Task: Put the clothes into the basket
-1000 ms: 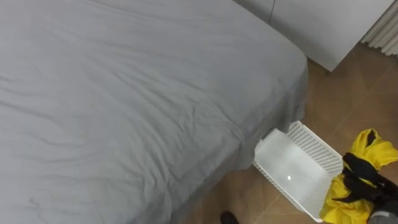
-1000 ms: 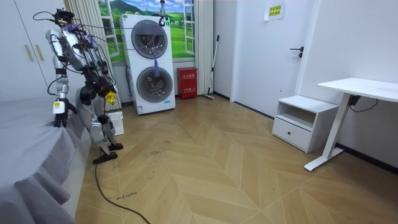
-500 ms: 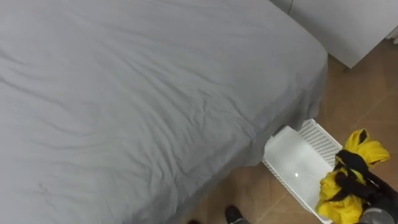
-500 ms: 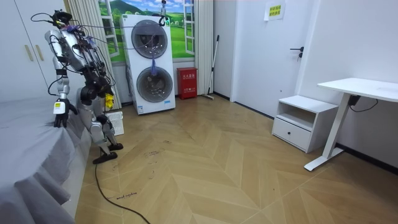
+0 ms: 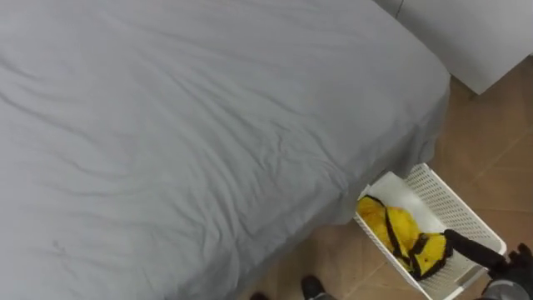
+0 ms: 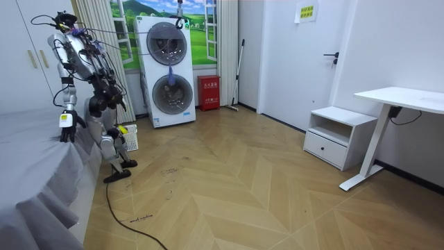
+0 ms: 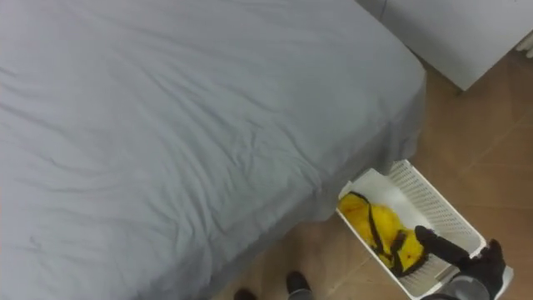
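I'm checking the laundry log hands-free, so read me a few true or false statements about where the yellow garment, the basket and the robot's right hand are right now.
1. The yellow garment lies inside the white basket. True.
2. The basket sits on top of the bed. False: it stands on the wooden floor, right beside the bed's corner.
3. The bed is covered with a grey sheet. True.
4. The right hand is over the middle of the bed. False: it is at the basket, its fingers reaching towards the garment.
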